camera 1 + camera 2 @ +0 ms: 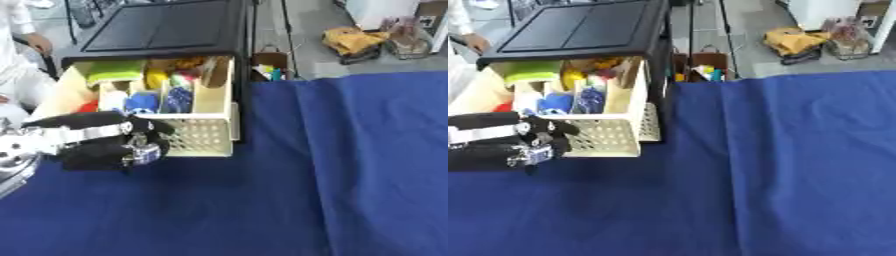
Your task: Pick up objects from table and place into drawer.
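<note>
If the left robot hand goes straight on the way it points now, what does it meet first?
Probably the perforated front wall of the open drawer: the left robot hand points rightward beside it, though depth is unclear.

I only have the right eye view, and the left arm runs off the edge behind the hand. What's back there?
Observer: In the left eye view the left hand leads back to a silver wrist at the picture's left edge.
Operator: And the drawer's left side? Mine crops it.
Observer: There the drawer shows its cream left wall in part, with a red thing just inside it.
</note>
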Motion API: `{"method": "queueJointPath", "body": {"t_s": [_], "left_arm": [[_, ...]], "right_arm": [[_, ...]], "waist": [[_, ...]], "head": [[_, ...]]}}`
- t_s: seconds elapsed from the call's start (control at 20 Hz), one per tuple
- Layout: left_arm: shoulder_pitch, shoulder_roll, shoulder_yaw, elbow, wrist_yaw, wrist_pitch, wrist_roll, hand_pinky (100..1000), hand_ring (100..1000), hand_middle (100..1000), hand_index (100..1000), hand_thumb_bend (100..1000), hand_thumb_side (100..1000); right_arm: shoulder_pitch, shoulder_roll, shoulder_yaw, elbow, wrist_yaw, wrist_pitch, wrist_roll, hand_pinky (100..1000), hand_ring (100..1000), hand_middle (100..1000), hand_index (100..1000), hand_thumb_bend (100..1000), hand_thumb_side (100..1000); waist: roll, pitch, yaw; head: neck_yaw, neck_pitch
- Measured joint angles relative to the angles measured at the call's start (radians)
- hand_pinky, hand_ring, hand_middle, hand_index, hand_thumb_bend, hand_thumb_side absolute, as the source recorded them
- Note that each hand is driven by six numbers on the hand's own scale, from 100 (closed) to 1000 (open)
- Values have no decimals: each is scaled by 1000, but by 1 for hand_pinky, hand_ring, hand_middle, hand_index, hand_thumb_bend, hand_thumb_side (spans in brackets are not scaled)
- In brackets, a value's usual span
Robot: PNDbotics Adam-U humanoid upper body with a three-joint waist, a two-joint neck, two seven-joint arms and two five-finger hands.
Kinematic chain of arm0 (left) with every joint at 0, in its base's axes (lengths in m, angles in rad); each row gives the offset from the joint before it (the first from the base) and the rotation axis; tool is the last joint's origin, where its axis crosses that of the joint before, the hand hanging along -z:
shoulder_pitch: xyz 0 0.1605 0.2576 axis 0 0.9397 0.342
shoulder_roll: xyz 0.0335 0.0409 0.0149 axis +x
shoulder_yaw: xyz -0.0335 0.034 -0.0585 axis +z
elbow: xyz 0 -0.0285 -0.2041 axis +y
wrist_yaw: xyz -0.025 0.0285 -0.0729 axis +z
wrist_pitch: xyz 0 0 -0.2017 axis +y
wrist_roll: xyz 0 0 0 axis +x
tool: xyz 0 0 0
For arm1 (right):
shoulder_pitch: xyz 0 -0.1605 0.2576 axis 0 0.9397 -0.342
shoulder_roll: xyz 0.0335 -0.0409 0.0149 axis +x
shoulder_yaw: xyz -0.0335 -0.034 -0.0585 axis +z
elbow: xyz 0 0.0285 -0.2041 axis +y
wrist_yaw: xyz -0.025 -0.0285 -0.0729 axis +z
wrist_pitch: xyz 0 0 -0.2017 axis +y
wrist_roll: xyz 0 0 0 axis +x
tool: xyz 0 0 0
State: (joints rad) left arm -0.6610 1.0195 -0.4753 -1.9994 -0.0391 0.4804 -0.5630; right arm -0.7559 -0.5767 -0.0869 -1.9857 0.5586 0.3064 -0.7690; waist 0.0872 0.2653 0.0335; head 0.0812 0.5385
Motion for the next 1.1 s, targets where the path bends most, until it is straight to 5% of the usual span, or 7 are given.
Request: {"method": "queueJointPath", "body": {"t_s": [0.4, 1.1], "left_arm": [[45, 15, 24, -1, -20, -11, 20, 150, 483, 782, 909, 100, 1000], [61, 36, 44, -3, -33, -18, 40, 147, 484, 784, 951, 100, 1000]], "right_arm": [[0, 0, 0, 0, -2, 2, 0, 825, 843, 610, 739, 100, 1000], [-1, 0, 0, 0, -3, 3, 1, 826, 844, 609, 739, 100, 1000]], "waist": [[1, 5, -1], [-3, 7, 2]], "head": [[0, -6], [0, -13]]}}
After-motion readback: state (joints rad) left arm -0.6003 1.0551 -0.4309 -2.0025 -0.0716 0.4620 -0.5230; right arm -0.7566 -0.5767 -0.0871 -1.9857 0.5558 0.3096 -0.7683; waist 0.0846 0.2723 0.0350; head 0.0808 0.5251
